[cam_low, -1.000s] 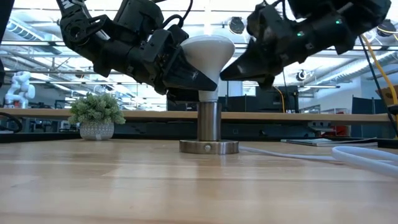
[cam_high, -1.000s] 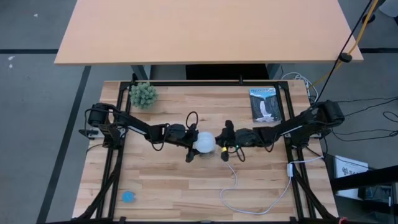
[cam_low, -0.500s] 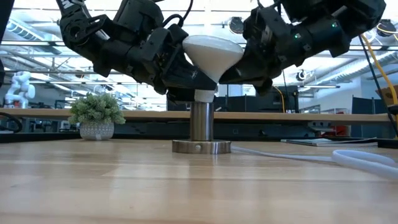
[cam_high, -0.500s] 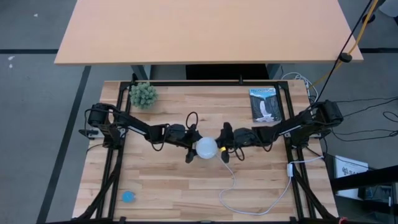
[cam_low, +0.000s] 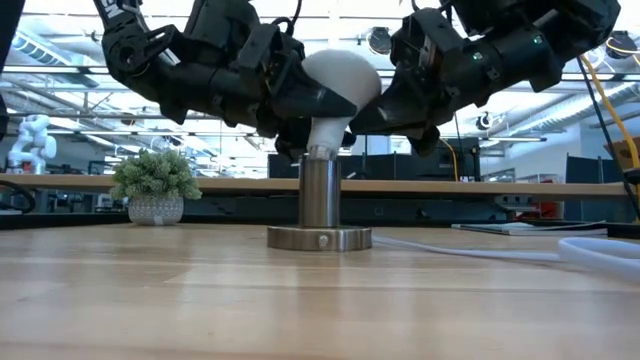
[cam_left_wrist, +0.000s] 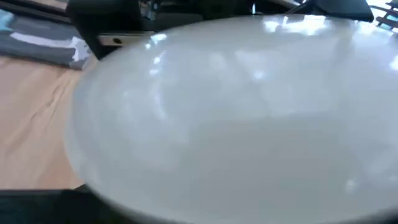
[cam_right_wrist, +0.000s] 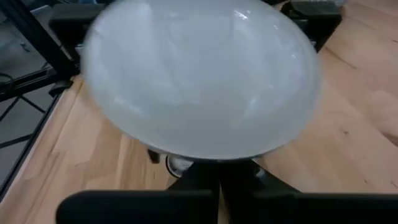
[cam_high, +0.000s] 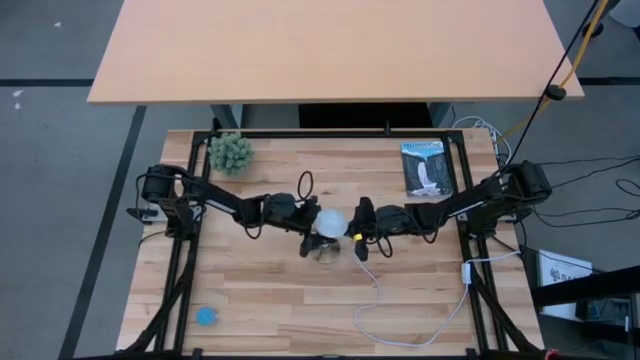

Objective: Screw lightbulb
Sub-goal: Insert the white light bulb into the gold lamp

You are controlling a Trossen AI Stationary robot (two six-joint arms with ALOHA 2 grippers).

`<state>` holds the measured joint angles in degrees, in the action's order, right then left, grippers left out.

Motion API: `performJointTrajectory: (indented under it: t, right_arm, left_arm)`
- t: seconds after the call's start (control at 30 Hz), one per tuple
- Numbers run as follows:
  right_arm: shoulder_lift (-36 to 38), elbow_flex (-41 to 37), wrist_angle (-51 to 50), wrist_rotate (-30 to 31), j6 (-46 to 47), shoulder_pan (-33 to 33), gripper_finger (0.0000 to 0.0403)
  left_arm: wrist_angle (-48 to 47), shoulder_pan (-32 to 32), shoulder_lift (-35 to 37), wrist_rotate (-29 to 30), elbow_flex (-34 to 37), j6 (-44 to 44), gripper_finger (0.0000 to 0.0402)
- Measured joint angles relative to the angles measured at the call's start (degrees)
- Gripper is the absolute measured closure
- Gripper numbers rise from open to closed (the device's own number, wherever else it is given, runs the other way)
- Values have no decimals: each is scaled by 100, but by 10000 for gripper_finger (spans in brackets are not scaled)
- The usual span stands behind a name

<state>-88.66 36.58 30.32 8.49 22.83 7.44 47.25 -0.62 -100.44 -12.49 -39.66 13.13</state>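
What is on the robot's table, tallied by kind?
Bulb: 1
Socket with cord: 1
Plant: 1
Booklet: 1
Blue ball: 1
Total: 5

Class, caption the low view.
Left gripper clasps a white frosted lightbulb tilted atop a silvery metal socket post.

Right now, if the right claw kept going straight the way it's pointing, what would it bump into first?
The lightbulb. The right claw, shut, points straight at its white globe, which fills the right wrist view just ahead. Whether they already touch is hard to tell.
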Motion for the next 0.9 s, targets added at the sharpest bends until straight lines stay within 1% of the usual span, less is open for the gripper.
performJointTrajectory:
  t: [0.13, 0.27, 0.5, 0.6, 0.73, 0.8, 0.9]
  right_arm:
    - [0, 0, 37, 0, -55, 2, 403]
    - [4, 11, 173, 2, -262, 7, 403]
    - [4, 226, -73, 15, -750, 8, 403]
    - [4, 452, -559, -7, -940, 14, 403]
    - [4, 920, -1698, -113, -1049, 14, 403]
    - [4, 1199, -2254, -112, -1074, 15, 403]
    - [4, 1545, -2775, -112, -1189, 15, 403]
  left_arm:
    - [0, -24, 0, 2, 24, -35, 129]
    - [2, 2, 0, 75, 26, -300, 129]
    - [133, 196, 0, 289, 33, -767, 129]
    - [124, 262, 0, 293, 33, -866, 129]
    - [-175, 318, 0, 313, 35, -1050, 129]
    - [-171, 328, 0, 308, 35, -1070, 129]
    - [-133, 328, 0, 307, 33, -1068, 129]
